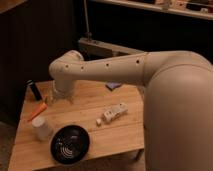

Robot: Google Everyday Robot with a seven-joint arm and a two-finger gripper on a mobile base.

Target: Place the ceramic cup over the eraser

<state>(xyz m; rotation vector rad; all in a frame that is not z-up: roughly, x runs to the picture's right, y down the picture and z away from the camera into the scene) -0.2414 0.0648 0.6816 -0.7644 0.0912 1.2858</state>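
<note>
One wooden table (117, 136); tool (50, 98) seemingly above.

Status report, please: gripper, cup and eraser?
Gripper open, empty, raised by the orange stick. Ceramic cup on table, apart from eraser. That stick lies near the cup.

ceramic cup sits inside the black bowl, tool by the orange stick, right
No: the camera view shows the ceramic cup beside the black bowl, on the table, not inside it. The tool is indeed by the orange stick.

Cam high behind arm (115, 65); claw (59, 96) over table (122, 134).
</note>
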